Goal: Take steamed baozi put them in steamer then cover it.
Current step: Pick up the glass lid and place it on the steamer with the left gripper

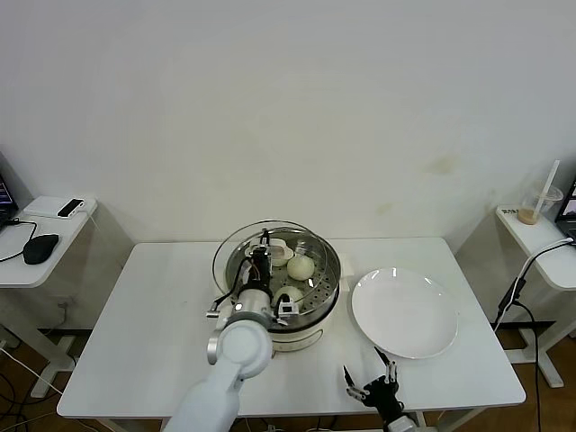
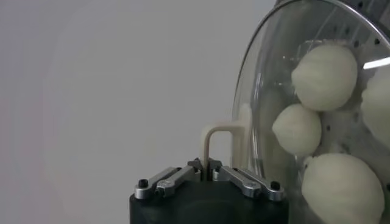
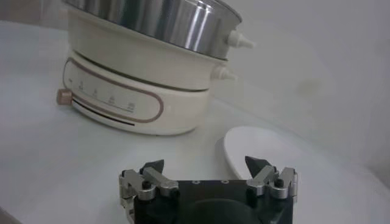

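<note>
Left pincer (image 2: 207,172) clamped on cover (image 1: 243,261) handle, glass tilted over steamer (image 1: 326,297) (right pincer (image 1: 371,385) open, idle).

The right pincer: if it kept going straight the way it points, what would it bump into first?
Probably the white plate just ahead of the open right pincer. The steamer sits further off to one side; depth is hard to judge.

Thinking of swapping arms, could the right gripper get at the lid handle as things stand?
Probably not. The left gripper is shut on the lid handle, its arm stretched over the steamer. The right gripper, open, sits low at the table's near edge, beside the plate.
</note>
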